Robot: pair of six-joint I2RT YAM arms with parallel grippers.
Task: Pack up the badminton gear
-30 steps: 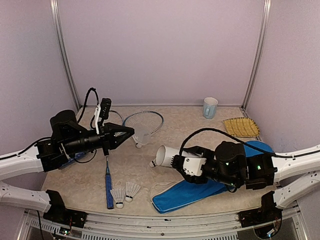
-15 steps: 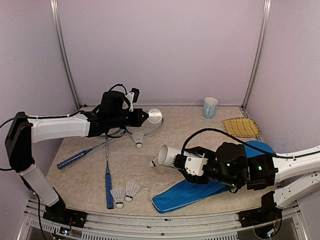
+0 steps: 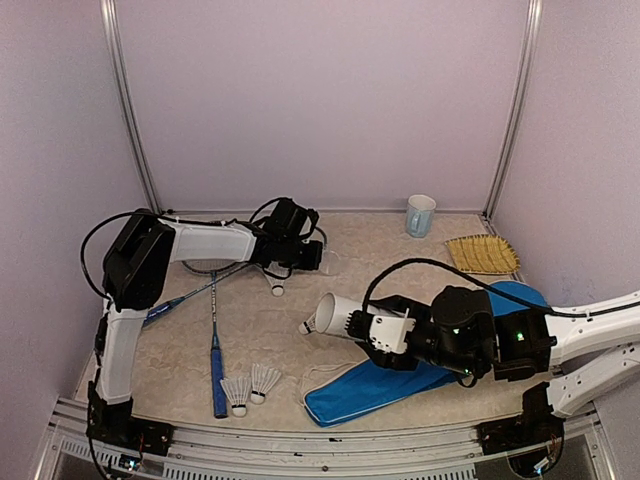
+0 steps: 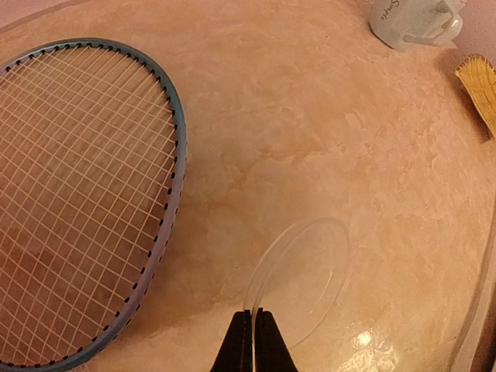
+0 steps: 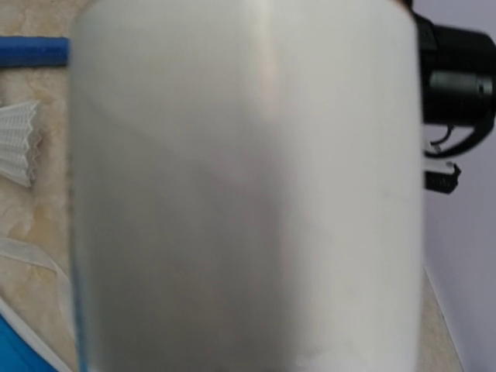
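Observation:
My left gripper point(image 4: 254, 314) is shut on the edge of a clear round lid point(image 4: 302, 271), low over the table beside a racket head point(image 4: 77, 194). From above, the left gripper point(image 3: 318, 258) reaches the far middle. My right gripper point(image 3: 385, 328) holds the long white tube point(image 3: 335, 312), which lies level with its open mouth facing left. The tube point(image 5: 248, 186) fills the right wrist view and hides the fingers. Two rackets cross, their blue handles point(image 3: 217, 370) toward the front left. Two shuttlecocks point(image 3: 250, 387) stand near the front, and another point(image 3: 277, 289) lies by the racket head. The blue cover point(image 3: 390, 385) lies under my right arm.
A pale blue mug point(image 3: 420, 215) stands at the back and a straw-coloured woven tray lies at the back right. A small white piece point(image 3: 305, 326) sits at the tube's mouth. Walls close in on three sides.
My left arm has swung from the left side out to the far middle and come down beside the racket head, lid in its grip. The right arm and tube have barely moved.

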